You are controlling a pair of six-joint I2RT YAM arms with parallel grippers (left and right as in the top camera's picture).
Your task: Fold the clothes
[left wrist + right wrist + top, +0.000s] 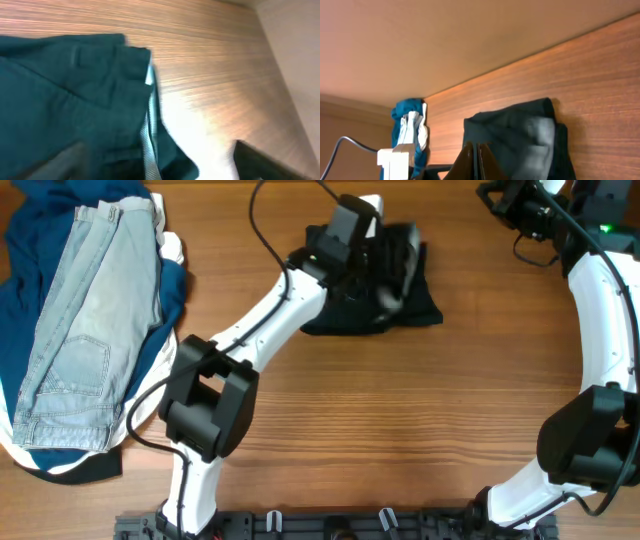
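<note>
Jaws: the left jaws stand open. In the left wrist view one of the fingers [67,160] shows at the lower left and the other at the lower right. Both are blurred and set wide apart above the fabric. The right jaws are closed, with their fingers [470,160] pressed together.

The black shorts [415,300] lie bunched on the wooden counter [420,420], right of centre and toward the far edge. The left arm [275,305] reaches over them and covers their left part. In the left wrist view the black shorts [75,95] fill the left half, and a strip of pale lining [149,125] runs along one edge.

The right arm [612,300] curves along the right side, well apart from the black shorts [512,135], which its camera sees across the counter.

Light-blue denim jeans [85,320] lie at the far left on a dark blue garment [30,225], with white fabric [172,248] at the pile's edge.
</note>
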